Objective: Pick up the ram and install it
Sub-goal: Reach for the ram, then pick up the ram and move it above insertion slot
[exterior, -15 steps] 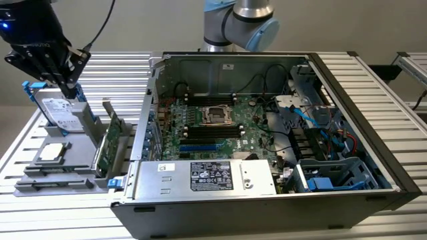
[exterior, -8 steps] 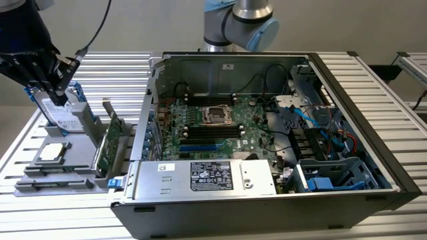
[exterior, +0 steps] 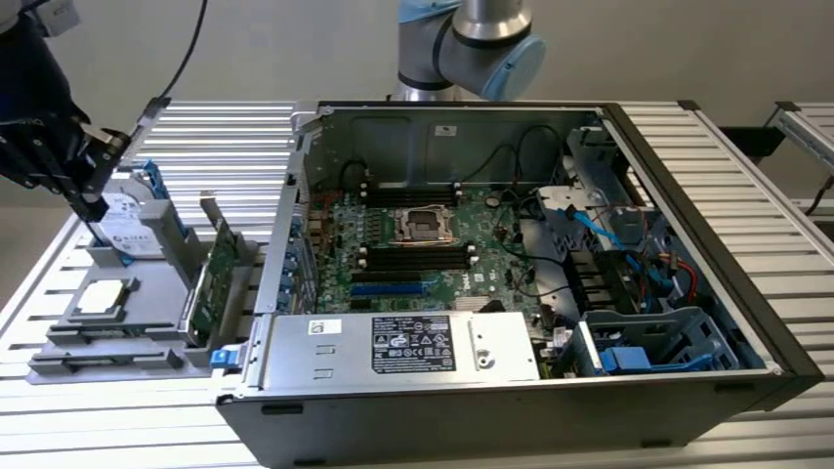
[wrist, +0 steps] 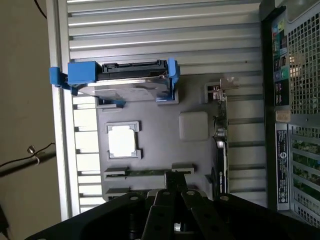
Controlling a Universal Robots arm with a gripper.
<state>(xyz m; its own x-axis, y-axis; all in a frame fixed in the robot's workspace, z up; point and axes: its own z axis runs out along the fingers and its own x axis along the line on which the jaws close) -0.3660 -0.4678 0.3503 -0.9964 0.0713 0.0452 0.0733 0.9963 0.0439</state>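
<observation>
Wrist view: the gripper's (wrist: pixel 173 176) fingers are pressed together, empty; the ram (wrist: pixel 145 172) lies in the tray (wrist: pixel 160 145) beneath their tips.

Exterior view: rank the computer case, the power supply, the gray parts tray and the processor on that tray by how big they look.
1. computer case
2. power supply and gray tray: they look about alike, so not ranked against each other
3. processor
</observation>
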